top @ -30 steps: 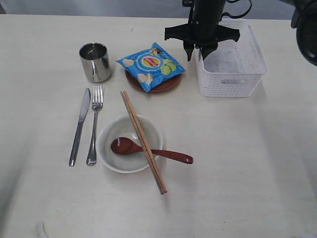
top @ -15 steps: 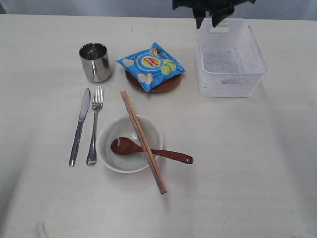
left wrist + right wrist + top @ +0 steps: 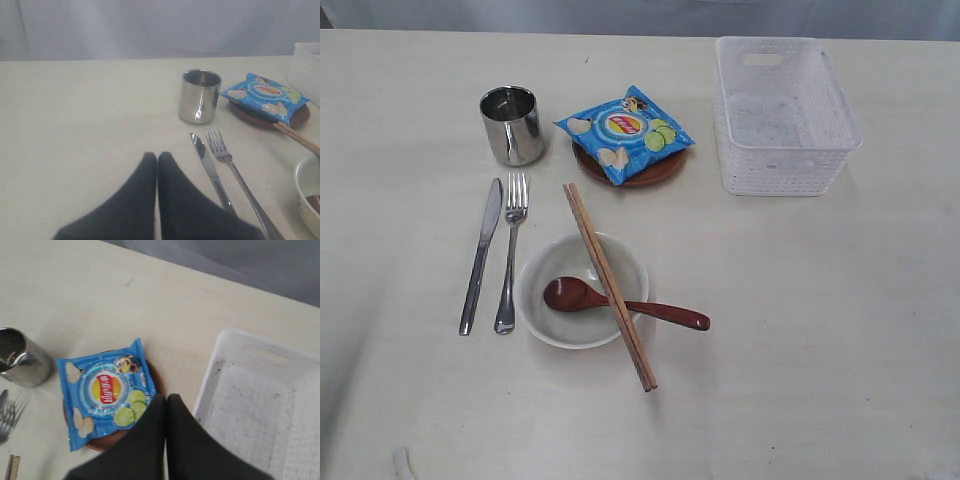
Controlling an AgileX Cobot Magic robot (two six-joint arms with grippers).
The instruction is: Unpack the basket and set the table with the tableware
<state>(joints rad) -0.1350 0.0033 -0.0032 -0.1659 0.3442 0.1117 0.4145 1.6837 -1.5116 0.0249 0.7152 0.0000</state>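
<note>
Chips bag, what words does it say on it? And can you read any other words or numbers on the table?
"Lay's": on the red logo of the blue chips packet, clearest in the right wrist view.
Other small print on the packet: too blurred to read.
Steel cup and basket: no writing shows.

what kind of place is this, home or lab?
Probably a lab test setup, not a home: bare cream table, plain grey curtain behind it, and an empty white basket on it.
</note>
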